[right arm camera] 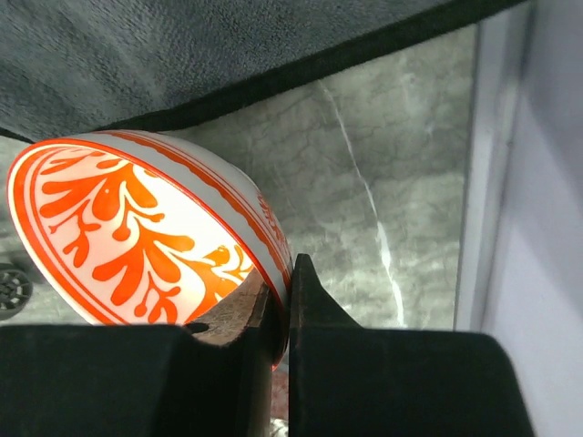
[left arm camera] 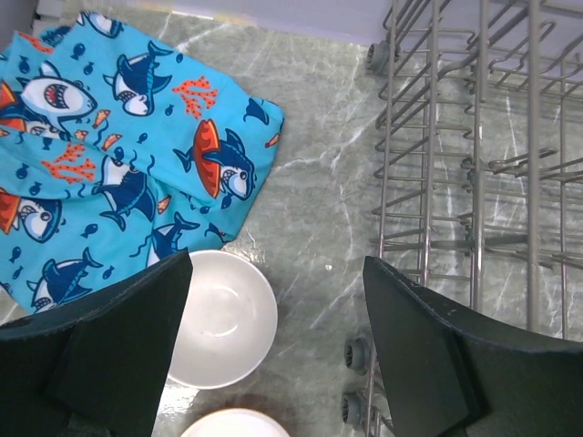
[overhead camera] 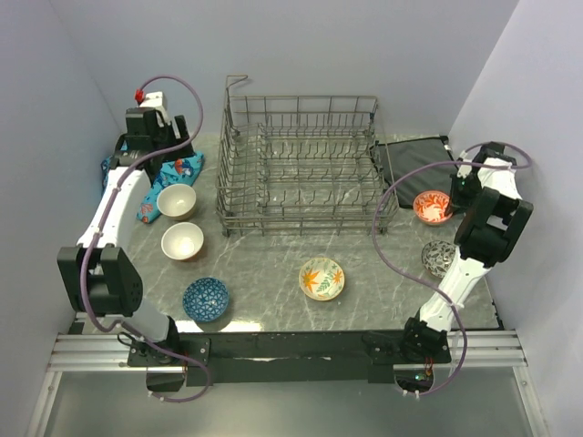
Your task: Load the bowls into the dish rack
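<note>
Ceramic rim alone is what your right gripper (right arm camera: 282, 296) is clamped on, the orange-red bowl (right arm camera: 137, 228) near the right edge of the table (overhead camera: 273, 264), right of the dish rack (overhead camera: 301, 168); lift abruptly and it may pivot or slip; the left gripper (left arm camera: 273, 309) stands wide apart, holding nothing.

left arm (overhead camera: 109, 205) reaches far forward, left gripper (left arm camera: 278, 355) tilted well off vertical, jaws wide apart. right arm (overhead camera: 455, 282) bends up at the elbow, right gripper (right arm camera: 284, 300) clamped tight on a bowl (right arm camera: 137, 228) rim.
</note>
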